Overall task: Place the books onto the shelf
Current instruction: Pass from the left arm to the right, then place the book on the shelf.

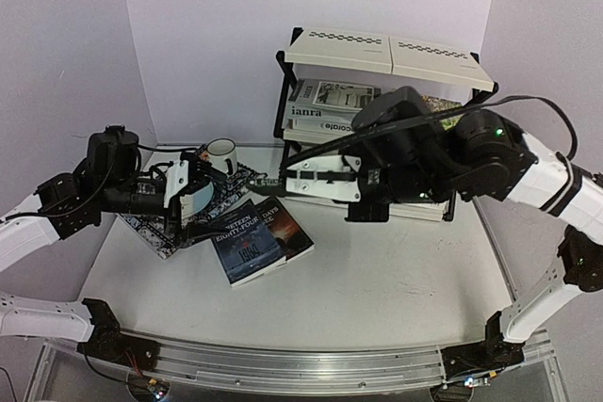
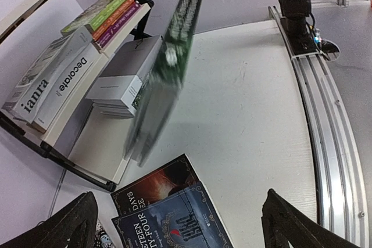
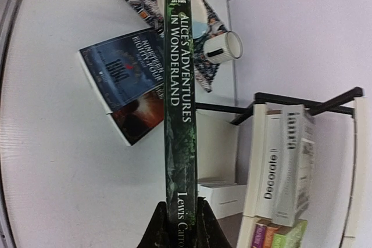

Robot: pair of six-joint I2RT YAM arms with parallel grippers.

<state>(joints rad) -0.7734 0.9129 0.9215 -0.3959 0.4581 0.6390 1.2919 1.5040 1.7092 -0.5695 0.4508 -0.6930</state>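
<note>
Right wrist view looks straight along the glossy dark green paperback spine (image 3: 179,97) reading "Alice's Adventures in Wonderland". The right gripper (image 3: 180,206) pinches its lower end between narrow black fingers, holding it clear of the matte white table (image 3: 52,161) and just in front of the black-framed rack with cream panels (image 1: 386,49). The left gripper (image 2: 177,201) stands wide and holds nothing above two dark glossy paperbacks (image 1: 252,240), which lie flat and overlapping. Thick grey-white volumes (image 2: 49,85) fill part of the middle tier. On the lower tier, bare panel shows beside a boxy white book (image 2: 123,79). A white ceramic mug (image 1: 221,152) stands by the patterned placemat (image 1: 146,231)
</note>
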